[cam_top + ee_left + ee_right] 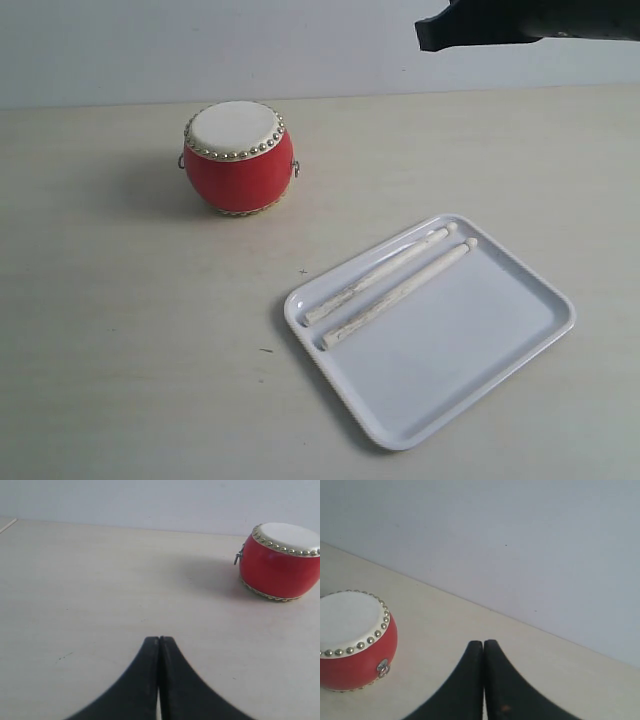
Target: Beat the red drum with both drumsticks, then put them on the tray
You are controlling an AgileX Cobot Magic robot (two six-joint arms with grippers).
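Observation:
The red drum (238,160) stands upright on the table at the back left, cream skin up; it also shows in the left wrist view (279,562) and the right wrist view (352,640). Two whitish drumsticks (378,274) (398,292) lie side by side inside the white tray (520,340) at the front right. My left gripper (159,639) is shut with nothing in it, raised over bare table well away from the drum. Empty as well, my right gripper (483,642) is shut and raised; in the exterior view a dark part of that arm (530,22) shows at the top right.
A pale wooden table (130,330) carries everything, with a plain light wall (200,50) behind its far edge. The left arm does not show in the exterior view.

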